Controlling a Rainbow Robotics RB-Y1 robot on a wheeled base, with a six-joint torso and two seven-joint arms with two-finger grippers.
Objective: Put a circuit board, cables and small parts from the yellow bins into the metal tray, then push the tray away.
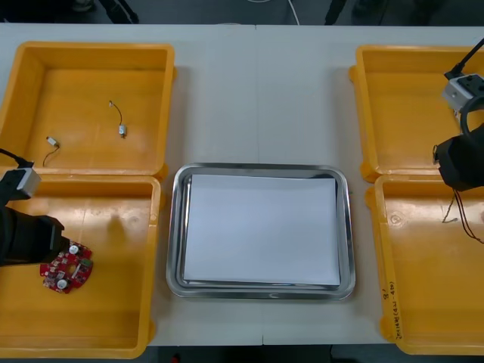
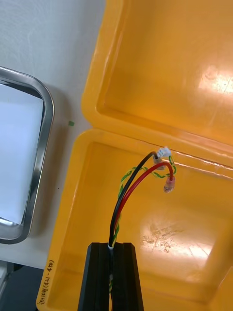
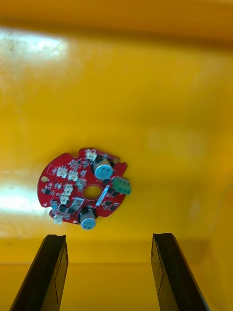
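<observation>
A round red circuit board (image 3: 82, 187) lies flat on the floor of the near left yellow bin (image 1: 113, 318). My left gripper (image 3: 110, 265) hangs open just above it, the board a little ahead of the fingertips (image 3: 52, 252). In the front view the board (image 1: 66, 268) lies beside the left arm (image 1: 26, 236). My right gripper (image 2: 112, 250) is shut on a cable (image 2: 138, 180) of black, red and yellow-green wires, held above the near right bin (image 2: 97, 204). The wire ends (image 1: 457, 208) dangle under the right arm (image 1: 461, 159). The metal tray (image 1: 175, 227), white inside, holds nothing.
The far left bin (image 1: 30, 83) holds two small metal parts (image 1: 121, 130) (image 1: 51, 141) with thin wires. The far right bin (image 1: 401, 98) shows a bare floor. Bare table runs between the bins beyond the tray.
</observation>
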